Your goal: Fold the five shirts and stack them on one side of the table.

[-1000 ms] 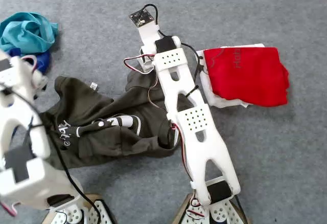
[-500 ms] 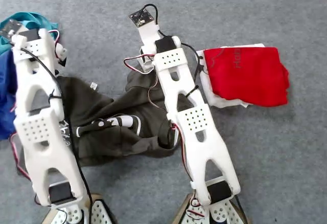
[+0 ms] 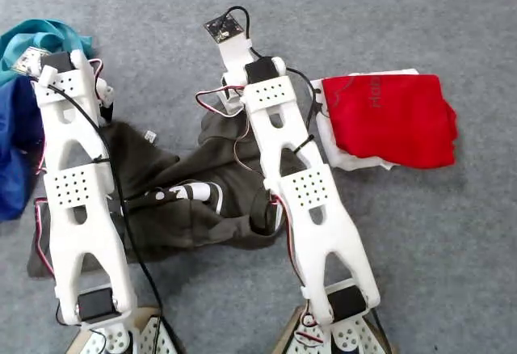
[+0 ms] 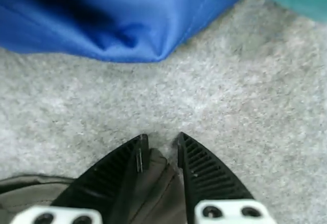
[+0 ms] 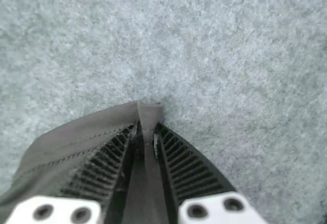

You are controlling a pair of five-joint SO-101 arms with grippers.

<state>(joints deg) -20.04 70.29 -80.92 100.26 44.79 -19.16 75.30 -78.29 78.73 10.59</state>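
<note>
Your left gripper is part open around an edge of the olive shirt near the blue shirt, and your right gripper is clamped tight on another fold. The olive shirt lies crumpled mid-tabletop. The red shirt sits folded atop the white shirt, off beside your right arm.

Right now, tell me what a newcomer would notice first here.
A crumpled dark olive shirt sprawls across the middle of the grey table, with the left gripper part open around its edge and the right gripper clamped on it. To the right, a folded red shirt lies on a white shirt. At the far left, a blue shirt and teal shirt sit heaped.
</note>
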